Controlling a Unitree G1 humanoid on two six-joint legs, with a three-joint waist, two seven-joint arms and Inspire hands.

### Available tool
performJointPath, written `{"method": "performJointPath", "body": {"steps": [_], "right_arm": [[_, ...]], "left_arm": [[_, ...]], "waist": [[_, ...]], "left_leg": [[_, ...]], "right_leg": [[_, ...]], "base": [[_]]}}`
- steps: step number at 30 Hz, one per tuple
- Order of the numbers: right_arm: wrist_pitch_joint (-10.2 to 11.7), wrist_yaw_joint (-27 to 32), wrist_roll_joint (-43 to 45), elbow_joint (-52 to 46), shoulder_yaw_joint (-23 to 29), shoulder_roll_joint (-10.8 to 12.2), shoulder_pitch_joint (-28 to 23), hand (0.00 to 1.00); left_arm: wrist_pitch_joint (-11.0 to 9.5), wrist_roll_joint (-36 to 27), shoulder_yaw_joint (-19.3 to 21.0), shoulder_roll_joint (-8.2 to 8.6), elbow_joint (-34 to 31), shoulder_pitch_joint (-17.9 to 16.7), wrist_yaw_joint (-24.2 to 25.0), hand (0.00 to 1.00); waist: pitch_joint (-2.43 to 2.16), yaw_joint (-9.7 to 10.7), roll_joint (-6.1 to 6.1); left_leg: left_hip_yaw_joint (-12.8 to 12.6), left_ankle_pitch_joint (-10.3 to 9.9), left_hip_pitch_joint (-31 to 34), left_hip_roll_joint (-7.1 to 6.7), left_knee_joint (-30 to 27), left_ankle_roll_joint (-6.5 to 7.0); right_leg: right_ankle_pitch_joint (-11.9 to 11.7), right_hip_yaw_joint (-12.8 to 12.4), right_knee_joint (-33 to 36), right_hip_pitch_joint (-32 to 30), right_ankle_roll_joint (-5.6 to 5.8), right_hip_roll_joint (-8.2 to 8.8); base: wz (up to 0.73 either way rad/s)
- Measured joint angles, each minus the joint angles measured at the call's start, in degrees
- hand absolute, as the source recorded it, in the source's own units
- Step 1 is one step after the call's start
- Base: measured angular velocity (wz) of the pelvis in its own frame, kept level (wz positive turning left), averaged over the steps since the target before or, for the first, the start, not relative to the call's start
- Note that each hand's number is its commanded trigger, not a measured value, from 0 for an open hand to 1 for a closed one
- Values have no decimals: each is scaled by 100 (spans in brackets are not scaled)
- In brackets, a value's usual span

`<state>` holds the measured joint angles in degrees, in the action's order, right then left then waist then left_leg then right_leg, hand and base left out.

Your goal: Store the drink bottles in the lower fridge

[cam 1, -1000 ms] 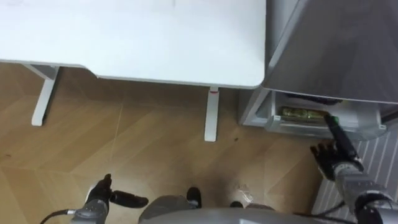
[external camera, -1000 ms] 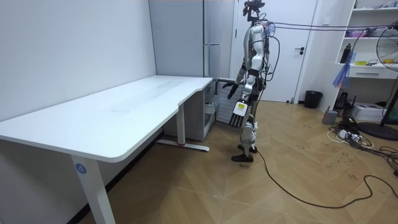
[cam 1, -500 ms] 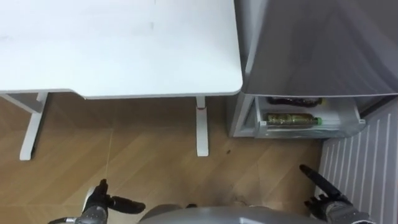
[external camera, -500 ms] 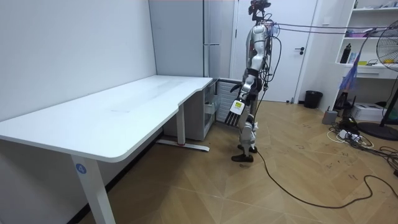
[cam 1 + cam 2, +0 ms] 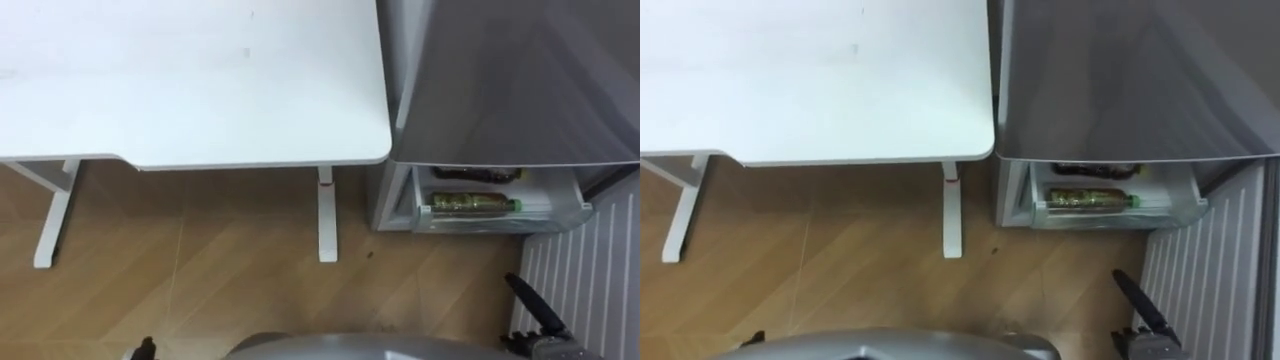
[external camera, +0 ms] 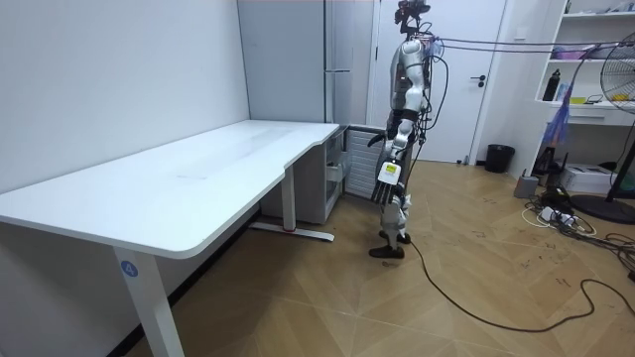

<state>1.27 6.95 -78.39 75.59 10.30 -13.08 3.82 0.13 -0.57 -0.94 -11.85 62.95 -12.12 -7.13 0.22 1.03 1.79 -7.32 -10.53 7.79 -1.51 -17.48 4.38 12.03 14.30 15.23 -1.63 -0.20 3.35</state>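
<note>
- The right hand point(image 5: 535, 312) has drawn back from the open clear drawer point(image 5: 575, 208) of the tall grey fridge point(image 5: 520, 80). It is now low and empty, with what shows of its fingers straight.
- The green-capped amber drink bottle point(image 5: 468, 203) lies on its side in that drawer, so placing looks done, though the drawer is not yet closed.
- The left hand point(image 6: 386, 186) hangs relaxed at the robot's side, holding nothing.

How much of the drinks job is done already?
Done: a green-capped bottle and a darker bottle lie in the fridge's open bottom drawer. In hand: nothing in the right hand, which is open beside the door; the left hand hangs low. Left: probably just shutting the drawer and door.
</note>
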Motion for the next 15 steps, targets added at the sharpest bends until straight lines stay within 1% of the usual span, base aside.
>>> {"method": "performJointPath", "body": {"steps": [1,2,3,4,5,6,7,8,9,11,12,13,14,15], "right_arm": [[12,-8,-73,0,2,1,88,0],[16,-10,-201,24,3,3,293,0],[15,-16,-265,50,4,3,403,0],[15,-6,-356,50,17,6,620,0],[42,-3,-481,25,67,10,851,0],[67,7,-533,23,77,9,969,0],[90,52,-695,10,129,6,1184,0],[128,88,-849,-46,187,1,1326,0],[152,123,-915,-90,190,-17,1370,0],[304,250,-1059,-148,224,-113,1469,0],[337,271,-1065,-153,224,-142,1484,0],[386,292,-1051,-156,224,-210,1518,0],[417,291,-1050,-162,224,-285,1526,0],[435,294,-1050,-166,221,-328,1529,0]], "left_arm": [[-1,1,-33,4,23,90,-3,0],[-1,9,-98,17,82,310,-9,0],[-5,8,-123,24,129,434,-12,0],[-10,-2,-160,38,171,678,-17,0],[-28,-16,-163,60,194,935,-21,0],[-51,-24,-174,69,228,1063,-24,0],[-135,-134,-236,74,289,1256,-51,0],[-234,-337,-275,93,293,1289,-133,0],[-262,-465,-281,93,294,1294,-149,0],[-277,-675,-273,85,286,1312,-328,0],[-275,-678,-274,83,291,1305,-385,0],[-272,-675,-280,82,305,1266,-461,0],[-265,-669,-310,83,327,1247,-491,0],[-260,-664,-358,82,335,1256,-514,0]], "waist": [[25,5,15],[49,-2,14],[62,-10,21],[86,-54,28],[133,-130,27],[156,-145,24],[176,-168,11],[168,-216,11],[161,-256,13],[155,-323,-9],[152,-332,-20],[152,-363,-23],[152,-400,-25],[151,-429,-31]], "left_leg": [[8,-20,140,7,-135,12],[25,-35,499,10,-435,31],[37,-37,677,10,-570,33],[39,-56,1018,19,-783,63],[44,-78,1406,15,-1015,88],[59,-83,1600,9,-1142,97],[90,-105,1980,-20,-1356,124],[90,-185,2313,-19,-1632,104],[85,-212,2490,-15,-1783,107],[114,-264,3120,-34,-2287,134],[119,-267,3275,-41,-2393,139],[130,-269,3555,-55,-2584,143],[173,-269,3768,-107,-2729,143],[188,-269,3863,-132,-2798,143]], "right_leg": [[47,-3,187,-159,-4,24],[140,-15,568,-542,-9,68],[172,-21,735,-725,-11,91],[240,-26,1027,-1099,-42,132],[326,-26,1370,-1526,-66,188],[360,-26,1553,-1731,-74,218],[458,-65,1879,-2162,-86,271],[571,-179,2184,-2554,-91,269],[651,-210,2348,-2743,-98,277],[802,-364,2952,-3404,-116,278],[823,-395,3073,-3564,-128,283],[857,-406,3306,-3847,-146,335],[890,-417,3499,-4074,-158,379],[907,-429,3591,-4174,-161,425]], "base": [[12],[9],[10],[5],[6],[8],[7],[0],[0],[12],[17],[14],[13],[5]]}}
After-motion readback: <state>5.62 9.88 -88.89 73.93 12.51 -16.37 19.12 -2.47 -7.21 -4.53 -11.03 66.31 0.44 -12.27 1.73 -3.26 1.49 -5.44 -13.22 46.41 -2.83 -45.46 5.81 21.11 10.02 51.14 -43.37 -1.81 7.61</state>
